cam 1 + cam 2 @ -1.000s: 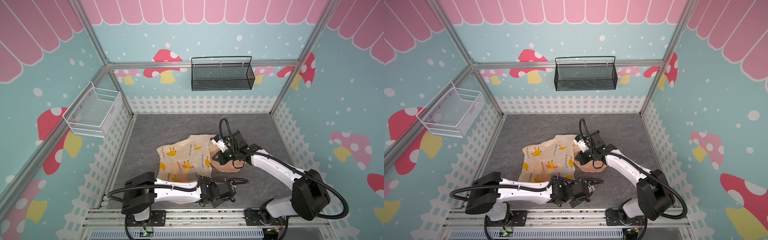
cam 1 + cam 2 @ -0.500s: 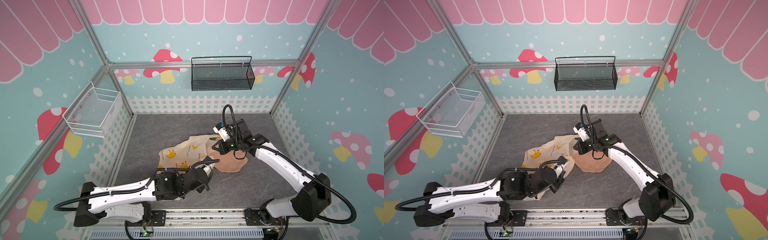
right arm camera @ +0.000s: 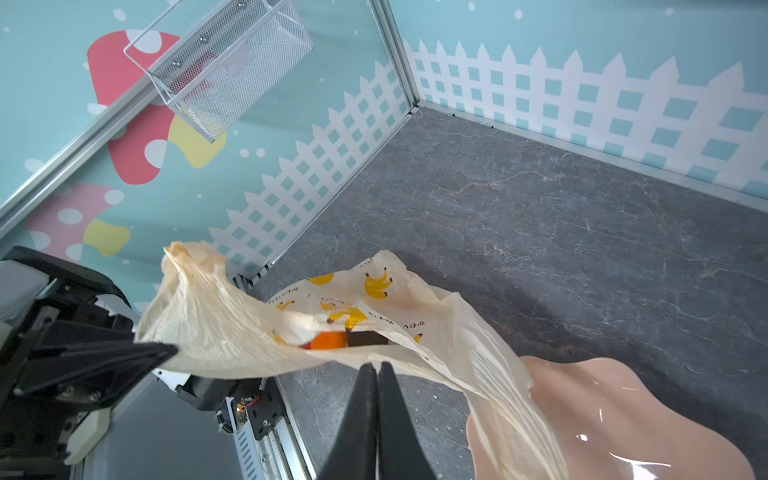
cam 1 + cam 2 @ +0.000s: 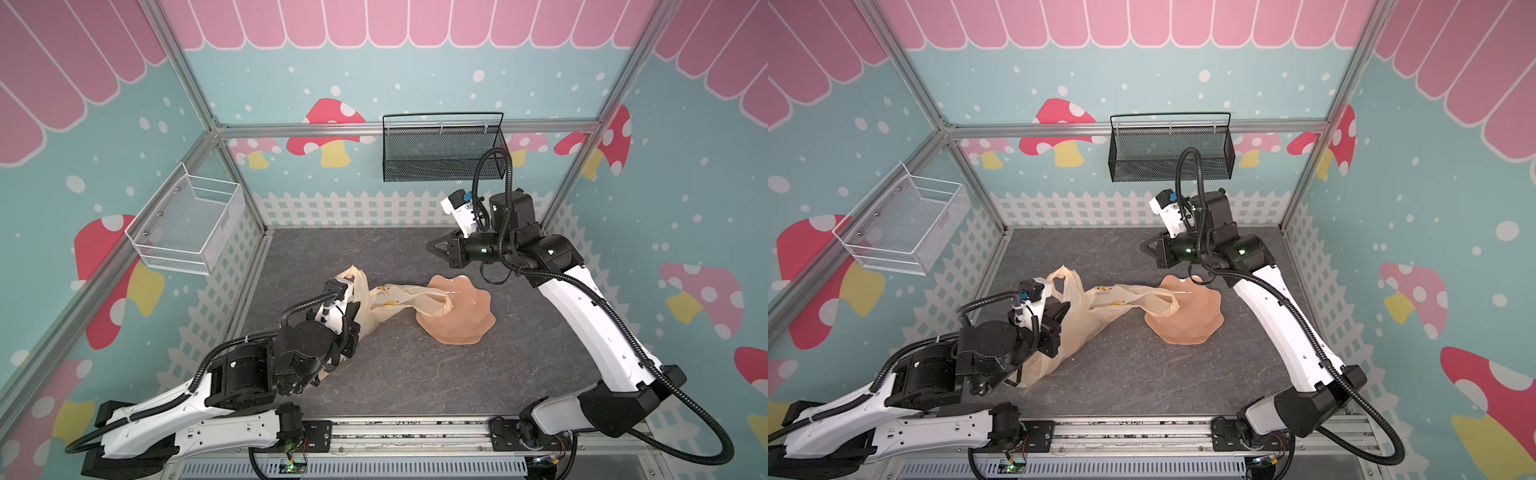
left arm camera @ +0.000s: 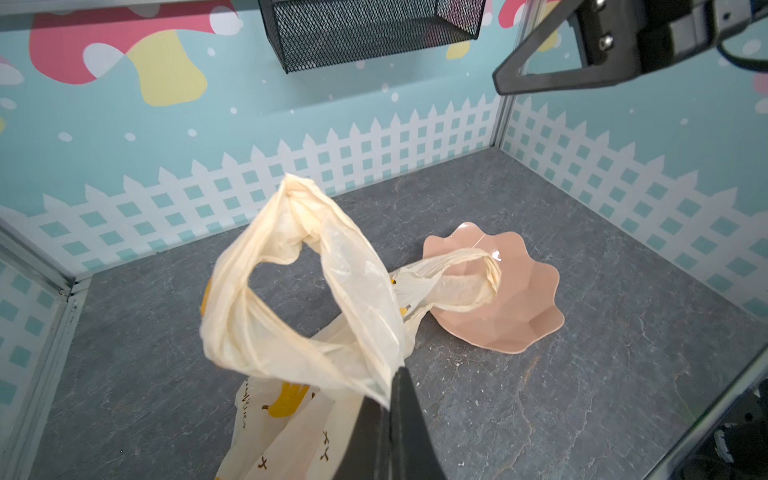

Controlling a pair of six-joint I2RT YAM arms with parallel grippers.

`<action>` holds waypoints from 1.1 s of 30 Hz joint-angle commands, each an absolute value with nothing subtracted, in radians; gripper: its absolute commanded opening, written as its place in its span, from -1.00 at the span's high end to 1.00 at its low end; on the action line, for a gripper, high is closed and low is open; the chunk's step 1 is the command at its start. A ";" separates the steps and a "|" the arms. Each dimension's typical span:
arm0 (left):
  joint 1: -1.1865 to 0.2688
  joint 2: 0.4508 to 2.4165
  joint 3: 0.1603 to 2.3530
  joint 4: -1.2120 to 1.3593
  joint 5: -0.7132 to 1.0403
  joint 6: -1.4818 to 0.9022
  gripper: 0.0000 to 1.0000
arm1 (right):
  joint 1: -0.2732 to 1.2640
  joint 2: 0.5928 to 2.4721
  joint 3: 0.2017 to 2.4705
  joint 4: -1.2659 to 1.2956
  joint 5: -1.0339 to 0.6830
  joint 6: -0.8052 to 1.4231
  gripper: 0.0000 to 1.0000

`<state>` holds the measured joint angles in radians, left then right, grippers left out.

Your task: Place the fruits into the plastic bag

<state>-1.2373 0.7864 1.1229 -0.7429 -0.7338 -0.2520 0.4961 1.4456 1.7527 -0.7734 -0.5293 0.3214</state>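
My left jaws were pressed tight on a pinch of the thin, crinkly, cream-yellow plastic bag (image 5: pixel 361 299) with banana pictures on it, just under one handle loop (image 5: pixel 299 212). They held that side up off the grey stone-look table (image 5: pixel 582 395). My right jaws were up in the air, apart from the bag, pressed close together with nothing in them.

The small toy fruits were inside the bag. Through its mouth I could see a round orange piece (image 3: pixel 328 340) and a dark brown piece (image 3: pixel 365 338) right beside it, close to the edge. I could not see the others.

That was what worried me. I held the bag by one side only, so the mouth hung open and pointed sideways. If I pulled or tipped it more, the fruits could roll out onto the table. The film was thin and slippery, so it could slide out of my pinch, or rip, and the bag would drop. The other handle loop (image 5: pixel 457 286) lay across the shiny pink wavy-edged plate (image 5: pixel 519 316). A hard tug could drag the plate along.
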 commanded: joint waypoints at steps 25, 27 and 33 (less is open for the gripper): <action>-1.230 0.853 1.109 -0.742 -0.643 -0.259 0.96 | 0.476 1.368 1.005 -0.565 -0.215 0.165 -0.72; -1.230 0.848 1.109 -0.745 -0.643 -0.259 0.96 | 0.471 1.404 0.994 -0.509 -0.241 0.138 -0.70; -1.229 0.831 1.115 -0.782 -0.655 -0.275 0.96 | 0.459 1.506 1.012 -0.423 -0.221 0.079 -0.45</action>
<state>-1.2327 0.8474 1.1057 -0.7494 -0.6518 -0.2584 0.4679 1.4834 1.0050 -0.4976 -0.2367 0.1314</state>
